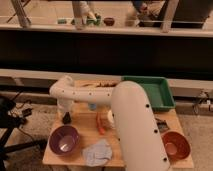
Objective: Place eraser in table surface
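My white arm reaches from the lower right across the light tan table surface to its left side. My gripper points down at the left edge of the table, just above the purple bowl. A small dark shape shows at the gripper's tip. I cannot tell whether it is the black eraser or part of the gripper. No eraser shows anywhere else on the table.
A green tray stands at the back right. An orange-brown bowl sits at the front right. A grey-blue cloth lies at the front edge. A small orange object lies mid-table beside the arm. A shelf runs behind.
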